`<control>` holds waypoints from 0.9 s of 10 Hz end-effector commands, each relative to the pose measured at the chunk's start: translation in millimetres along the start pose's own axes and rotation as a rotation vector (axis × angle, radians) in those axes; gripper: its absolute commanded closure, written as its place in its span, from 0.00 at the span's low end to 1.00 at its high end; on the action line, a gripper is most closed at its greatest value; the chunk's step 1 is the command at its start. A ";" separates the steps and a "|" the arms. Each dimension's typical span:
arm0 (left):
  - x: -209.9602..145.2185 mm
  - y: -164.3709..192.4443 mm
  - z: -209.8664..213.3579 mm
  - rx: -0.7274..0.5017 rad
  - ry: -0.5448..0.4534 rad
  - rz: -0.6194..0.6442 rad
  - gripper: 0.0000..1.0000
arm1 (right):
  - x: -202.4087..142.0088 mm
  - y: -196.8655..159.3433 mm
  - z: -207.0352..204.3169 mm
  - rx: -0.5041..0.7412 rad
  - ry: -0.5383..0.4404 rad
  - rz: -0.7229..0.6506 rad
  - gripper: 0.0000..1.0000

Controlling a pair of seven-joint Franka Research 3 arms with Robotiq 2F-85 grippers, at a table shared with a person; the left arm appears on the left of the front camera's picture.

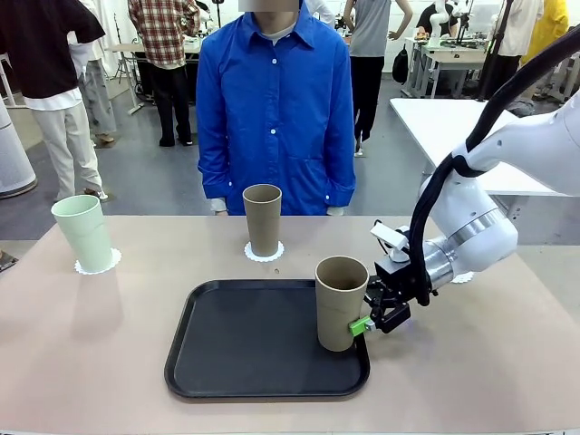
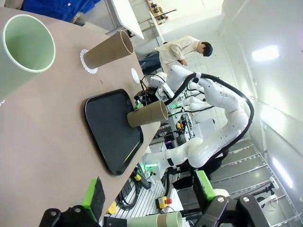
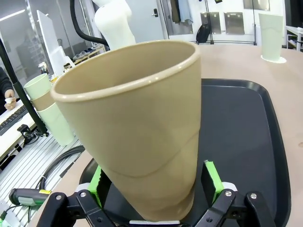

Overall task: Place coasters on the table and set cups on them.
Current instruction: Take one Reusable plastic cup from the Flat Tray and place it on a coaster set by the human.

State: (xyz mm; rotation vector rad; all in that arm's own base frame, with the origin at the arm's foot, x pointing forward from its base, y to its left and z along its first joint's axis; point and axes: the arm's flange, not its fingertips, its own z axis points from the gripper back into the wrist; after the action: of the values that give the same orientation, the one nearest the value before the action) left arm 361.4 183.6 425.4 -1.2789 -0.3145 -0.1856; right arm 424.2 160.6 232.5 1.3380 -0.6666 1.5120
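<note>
Right gripper [image 1: 365,323] has its green pads clamped round the base of a tan cup [image 1: 341,302], lower right of centre, on the black tray [image 1: 254,340]. Left gripper [image 2: 147,194] hangs open.

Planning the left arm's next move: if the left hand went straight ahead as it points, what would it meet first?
Probably the tray on the table, with the tan cup standing on it; depth is unclear.

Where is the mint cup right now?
In the front view the mint cup stands on a doily at the table's far left, well left of the tan cup in front of the person.
</note>
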 end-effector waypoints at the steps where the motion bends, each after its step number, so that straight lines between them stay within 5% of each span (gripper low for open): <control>1: -2.8 -2.4 -0.6 -0.011 -0.010 -0.012 0.00 | 2.1 -10.5 -5.2 0.007 -0.005 -0.004 0.00; 3: -2.8 -2.4 -0.6 -0.011 -0.010 -0.012 0.00 | 2.2 -13.2 -10.5 0.032 -0.017 0.027 0.00; 4: -2.8 -2.4 -0.6 -0.011 -0.010 -0.012 0.00 | 1.7 -14.7 -10.6 0.063 -0.034 0.049 0.12; 5: -2.8 -2.4 -0.6 -0.011 -0.010 -0.012 0.00 | 1.2 -15.4 -10.7 0.063 -0.034 0.051 0.59; 6: -2.8 -2.4 -0.6 -0.011 -0.010 -0.012 0.00 | 1.1 -15.4 -10.2 0.060 -0.037 0.050 0.70; 7: -2.8 -2.4 -0.6 -0.011 -0.010 -0.012 0.00 | 0.9 -15.2 -9.7 0.059 -0.038 0.051 1.00; 9: -2.8 -2.4 -0.6 -0.011 -0.010 -0.012 0.00 | 10.0 -9.5 -9.1 0.035 -0.045 0.040 1.00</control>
State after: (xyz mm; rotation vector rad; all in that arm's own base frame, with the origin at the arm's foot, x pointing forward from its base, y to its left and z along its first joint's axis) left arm 361.4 183.6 425.4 -1.2789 -0.3145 -0.1856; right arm 430.5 175.4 231.6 1.3931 -0.6782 1.5399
